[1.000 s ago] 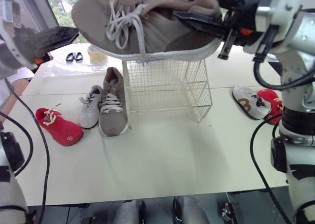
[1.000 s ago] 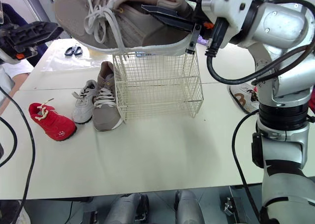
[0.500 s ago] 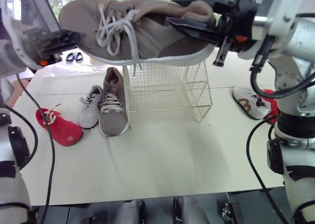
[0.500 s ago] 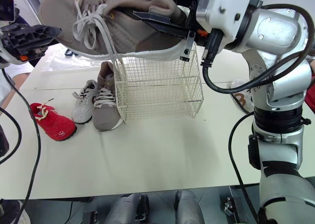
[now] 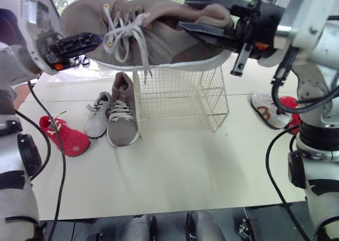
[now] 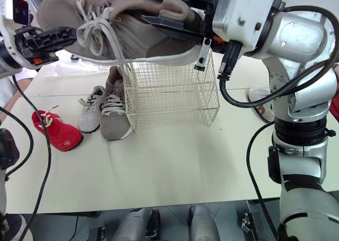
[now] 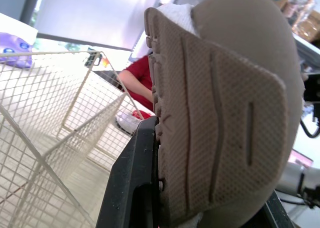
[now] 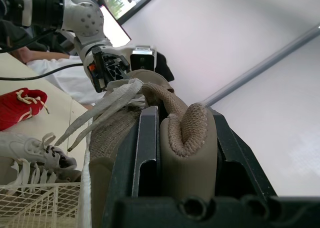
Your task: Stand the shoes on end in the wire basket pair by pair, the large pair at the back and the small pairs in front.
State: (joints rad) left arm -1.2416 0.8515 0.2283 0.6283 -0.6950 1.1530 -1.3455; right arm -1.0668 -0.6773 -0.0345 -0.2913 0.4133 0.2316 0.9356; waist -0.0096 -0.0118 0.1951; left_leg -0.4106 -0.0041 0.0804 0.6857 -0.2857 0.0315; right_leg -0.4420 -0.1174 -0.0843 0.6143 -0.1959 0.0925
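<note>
A large grey-brown shoe hangs on its side in the air above the white wire basket. My right gripper is shut on its heel collar. My left gripper has closed on the toe, and its sole presses against one black finger. The matching grey shoe lies on the table to the left of the basket. Beside it are a small white shoe and a small red shoe. To the right of the basket lie a white-and-brown shoe and another red shoe.
The basket stands open-topped at the middle back of the white table. A person in red is beyond the table on the right, and a white sleeve shows at the left edge.
My left gripper came in from the left and closed on the toe of the raised shoe. The right gripper kept its hold on the heel, and the shoe shifted slightly left.
</note>
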